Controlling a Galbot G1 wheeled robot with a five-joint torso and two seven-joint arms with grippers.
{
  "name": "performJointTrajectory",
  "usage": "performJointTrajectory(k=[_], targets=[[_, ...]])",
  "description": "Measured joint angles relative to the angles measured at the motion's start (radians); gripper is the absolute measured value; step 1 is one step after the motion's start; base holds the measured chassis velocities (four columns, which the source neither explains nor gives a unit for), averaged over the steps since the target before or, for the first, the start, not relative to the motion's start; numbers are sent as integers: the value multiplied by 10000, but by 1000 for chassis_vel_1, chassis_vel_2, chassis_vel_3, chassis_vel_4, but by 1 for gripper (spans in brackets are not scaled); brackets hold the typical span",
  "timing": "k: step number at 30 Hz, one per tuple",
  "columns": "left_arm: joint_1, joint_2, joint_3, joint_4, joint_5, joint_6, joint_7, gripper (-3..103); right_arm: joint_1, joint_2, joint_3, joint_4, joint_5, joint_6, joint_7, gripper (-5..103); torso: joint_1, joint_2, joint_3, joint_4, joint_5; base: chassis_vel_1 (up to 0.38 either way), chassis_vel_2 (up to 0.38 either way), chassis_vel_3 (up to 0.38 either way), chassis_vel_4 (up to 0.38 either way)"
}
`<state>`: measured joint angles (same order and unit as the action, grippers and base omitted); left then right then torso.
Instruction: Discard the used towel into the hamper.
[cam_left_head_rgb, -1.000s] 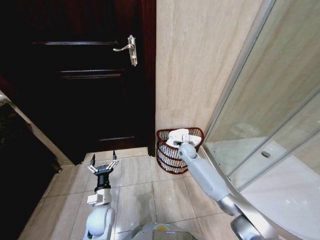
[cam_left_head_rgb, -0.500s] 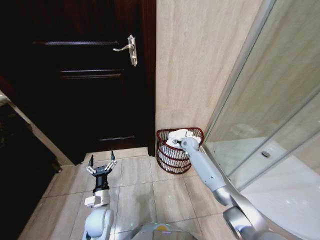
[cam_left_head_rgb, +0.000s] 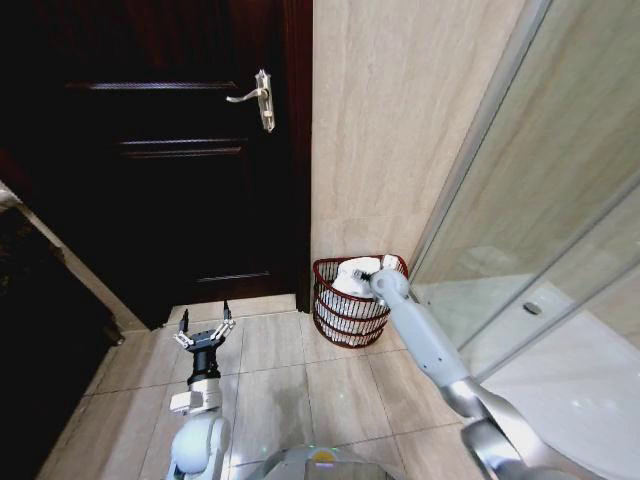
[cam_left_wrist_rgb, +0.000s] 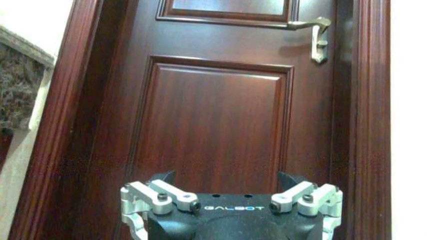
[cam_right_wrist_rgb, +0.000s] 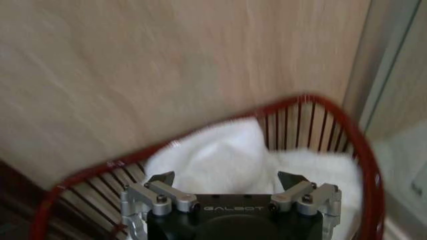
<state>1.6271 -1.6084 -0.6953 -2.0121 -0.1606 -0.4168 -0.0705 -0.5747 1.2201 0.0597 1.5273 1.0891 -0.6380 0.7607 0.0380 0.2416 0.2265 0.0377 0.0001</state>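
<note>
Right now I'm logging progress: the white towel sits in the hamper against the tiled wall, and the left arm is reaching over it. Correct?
Not quite: the right gripper reaches over the hamper, as the head view shows. The left gripper hangs over the floor tiles before the door. The white towel does sit inside, against the tiled wall.

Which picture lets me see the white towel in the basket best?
The right wrist view: the towel lies close up inside the hamper, just past the right gripper. The head view shows the towel far off and small. The left wrist view faces the door.
</note>
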Motion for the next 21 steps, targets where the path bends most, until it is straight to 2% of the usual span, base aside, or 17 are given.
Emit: performJointTrajectory(k=[7, 11, 13, 14, 15, 17, 18, 19, 20, 21], targets=[[-7, 0, -179, -174, -7, 466, -189, 100, -546, -653, 141, 1772, -9, 161, -61, 100, 0, 0, 0, 3, -2, 0, 0, 0, 0], [35, 1, -259, -288, -12, 655, -327, 100, -1302, -946, 379, 2837, -481, 579, -624, 100, 0, 0, 0, 2, 0, 0, 0, 0, 0], [115, 1, -277, -410, -26, 783, -351, 100, -2197, -1115, 672, 3430, -1588, 1231, -1630, 100, 0, 1, -1, 4, -3, 0, 0, 0, 0], [153, 3, -275, -522, -37, 916, -349, 100, -3117, -1164, 1019, 3701, -2869, 2034, -2708, 100, 0, 0, -1, 3, 3, 0, 0, 0, 0], [153, 3, -275, -522, -37, 916, -349, 100, -3117, -1164, 1019, 3701, -2869, 2034, -2708, 100, 0, 0, -1, 3, 3, 0, 0, 0, 0], [160, 24, -223, -618, -58, 1150, -358, 100, -4049, -1161, 1497, 3918, -4154, 2935, -3804, 100, 0, 0, -1, 1, 3, 0, 0, 0, 0], [160, 24, -223, -618, -58, 1150, -358, 100, -4049, -1161, 1497, 3918, -4154, 2935, -3804, 100, 0, 0, -1, 1, 3, 0, 0, 0, 0], [140, 65, -134, -648, -36, 1432, -496, 100, -5027, -1032, 2154, 4282, -5227, 3684, -4771, 100, 0, 0, -1, -1, 1, 0, 0, 0, 0], [101, 93, -93, -657, -12, 1622, -595, 100, -5610, -903, 2581, 4513, -5890, 3999, -5181, 100, 0, 0, -1, 0, 1, 0, 0, 0, 0], [59, 139, -68, -656, -3, 1743, -658, 100, -6387, -672, 3065, 4760, -6996, 4453, -5571, 100, 0, 1, -1, -1, -3, 0, 0, 0, 0]])
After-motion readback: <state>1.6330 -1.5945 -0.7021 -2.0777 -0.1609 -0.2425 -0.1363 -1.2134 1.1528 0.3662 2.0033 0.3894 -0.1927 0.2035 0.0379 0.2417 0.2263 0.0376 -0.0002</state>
